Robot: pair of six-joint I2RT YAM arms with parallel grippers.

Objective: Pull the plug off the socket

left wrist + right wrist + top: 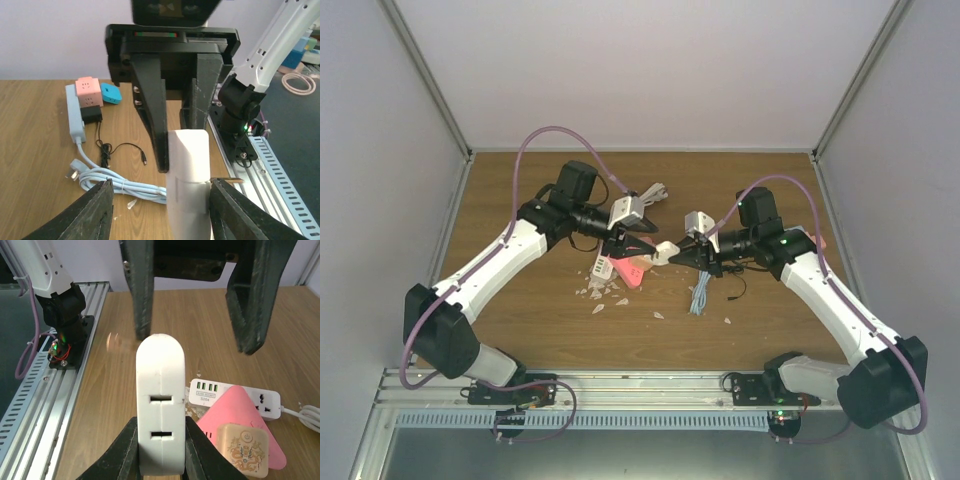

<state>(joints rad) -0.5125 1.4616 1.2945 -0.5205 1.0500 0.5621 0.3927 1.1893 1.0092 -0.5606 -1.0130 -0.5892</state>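
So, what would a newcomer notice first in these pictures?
First the white block at the centre: the right claw is shut on it, and the left claw stands open around its other end. Next, the pink wedge on the table beside them, and the pale cable bundle close to the right claw.

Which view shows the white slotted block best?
Right wrist: the white slotted block faces it, both slots clear. Left wrist shows only its plain side; top external shows only a small white piece between the arms.
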